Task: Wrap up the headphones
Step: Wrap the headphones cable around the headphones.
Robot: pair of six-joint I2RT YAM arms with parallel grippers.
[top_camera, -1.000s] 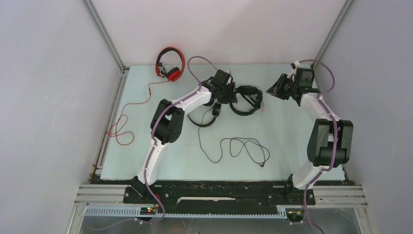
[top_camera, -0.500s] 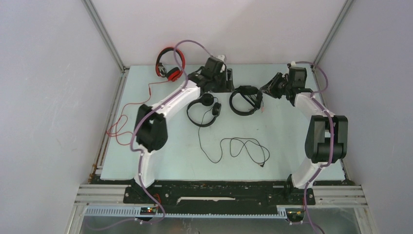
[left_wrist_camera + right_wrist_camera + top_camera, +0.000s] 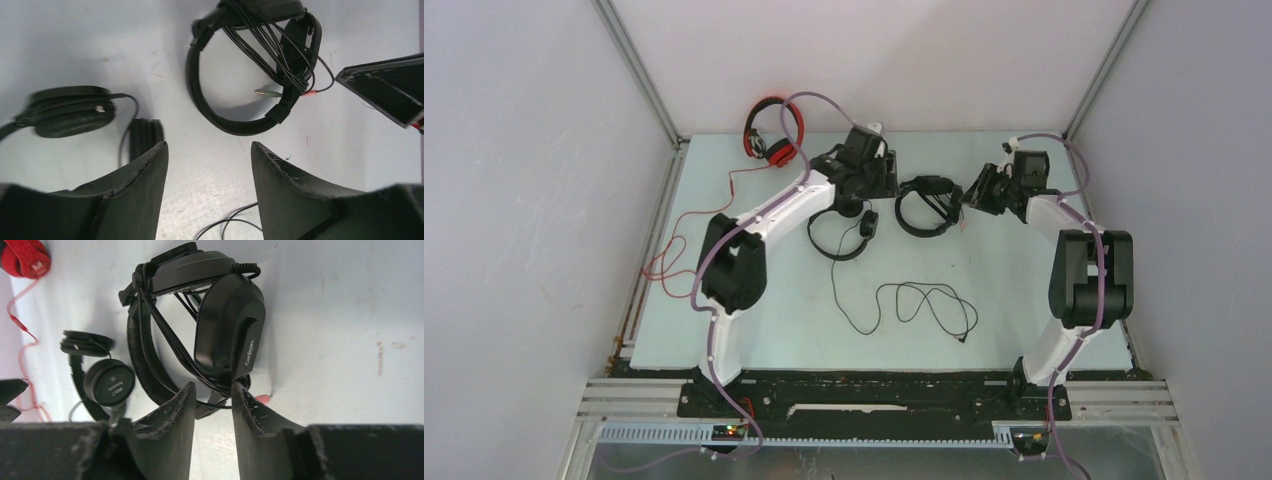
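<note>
Looking down, I see my left pincer (image 3: 209, 147) wide open over the counter (image 3: 60, 45), holding nothing. It hangs between the loose black headphones (image 3: 70, 110) and the wrapped black headphones (image 3: 235, 129). My right pincer (image 3: 212, 387) shows a small gap, with its tips at the wrapped black headphones. The red headphones (image 3: 781, 153) lie in the far left corner.

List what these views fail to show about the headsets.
- Right wrist: whether the right gripper pinches the wrapped black headset's cable; the tips overlap it.
- Left wrist: the loose black headset is blurred, cut by the left edge.
- Right wrist: the red headset is cropped at the corner.
</note>
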